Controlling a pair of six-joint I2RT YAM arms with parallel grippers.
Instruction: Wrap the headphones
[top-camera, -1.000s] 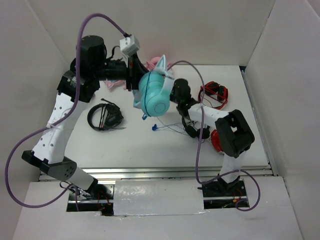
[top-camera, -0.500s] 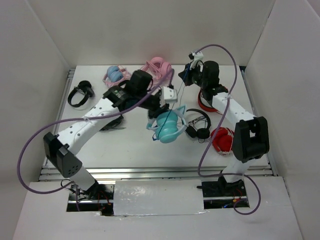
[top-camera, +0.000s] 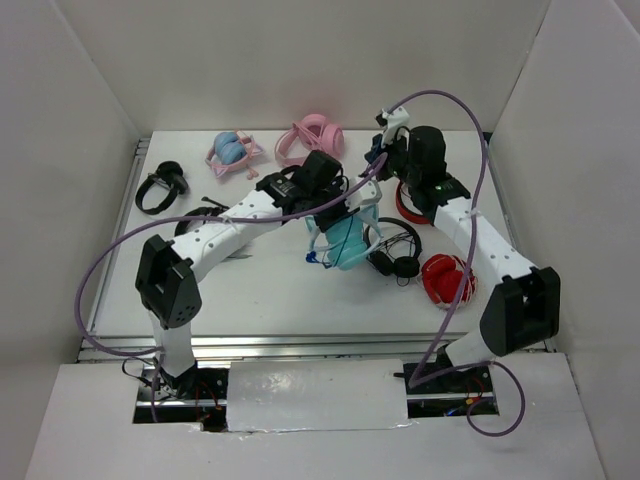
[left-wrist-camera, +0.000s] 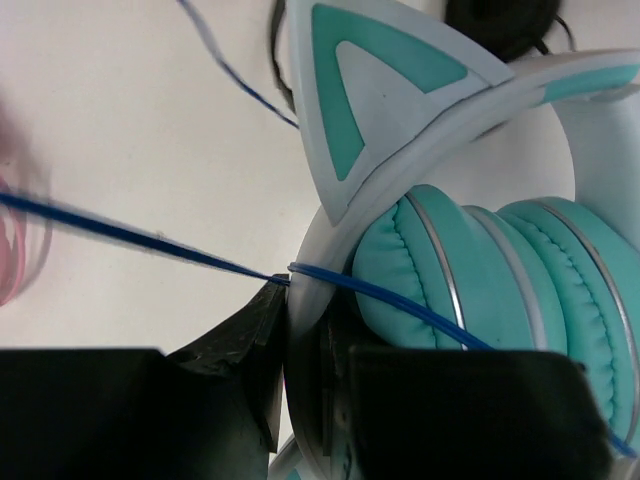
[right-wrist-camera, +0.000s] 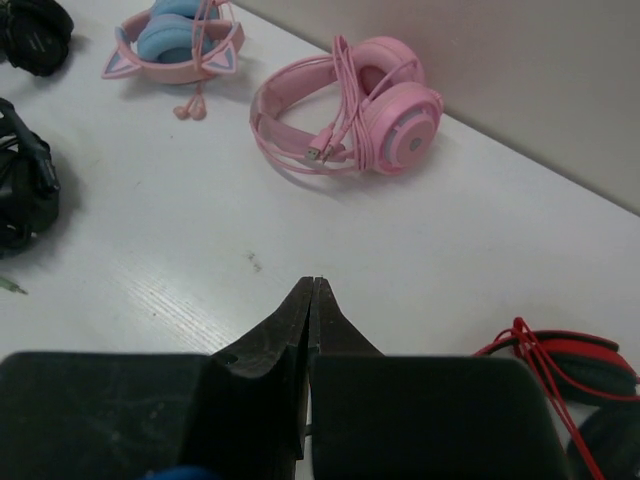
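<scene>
The teal cat-ear headphones (top-camera: 345, 242) hang just above the table's middle, earcups close together. My left gripper (top-camera: 345, 205) is shut on their pale headband, which sits between the fingers in the left wrist view (left-wrist-camera: 305, 310), beside a teal earcup (left-wrist-camera: 480, 270). The thin dark blue cable (left-wrist-camera: 130, 235) crosses the headband and runs off taut to the left. My right gripper (top-camera: 378, 152) is at the back of the table, jaws pressed together (right-wrist-camera: 314, 285); the cable leads up to it in the top view.
All-pink headphones (top-camera: 312, 135) and a pink-and-blue cat-ear pair (top-camera: 232, 150) lie at the back. Black headphones (top-camera: 160, 185) lie at the left and another black pair (top-camera: 395, 250) beside the teal ones. Red pairs (top-camera: 445, 280) lie at the right. White walls enclose the table.
The left arm brought the headphones down from high up to just above the table's middle. The right gripper moved from mid-table to the back, drawing the cable out.
</scene>
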